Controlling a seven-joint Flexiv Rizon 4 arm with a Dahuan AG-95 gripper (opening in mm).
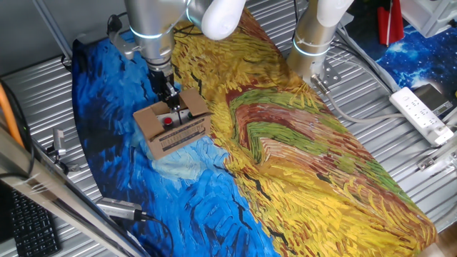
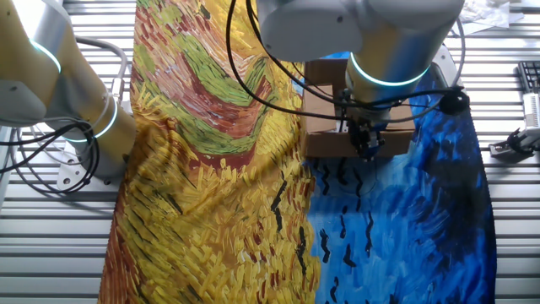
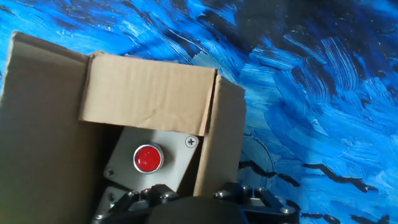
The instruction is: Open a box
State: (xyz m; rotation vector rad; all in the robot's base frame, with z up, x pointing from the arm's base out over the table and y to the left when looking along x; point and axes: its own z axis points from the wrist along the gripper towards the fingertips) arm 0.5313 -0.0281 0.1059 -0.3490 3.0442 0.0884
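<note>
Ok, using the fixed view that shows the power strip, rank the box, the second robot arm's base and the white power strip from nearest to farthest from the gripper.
1. The box: directly under the gripper, on the blue cloth.
2. The second robot arm's base: across the yellow cloth, at the top.
3. The white power strip: far right edge.

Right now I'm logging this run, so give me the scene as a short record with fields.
box: brown cardboard box, on the blue part of the painted cloth
flaps: lifted, top open
contents: grey unit with a red button
label: dark printing on one side
gripper: gripper at the box opening; jaw state unclear
second arm: stands apart at the table's far side
</note>
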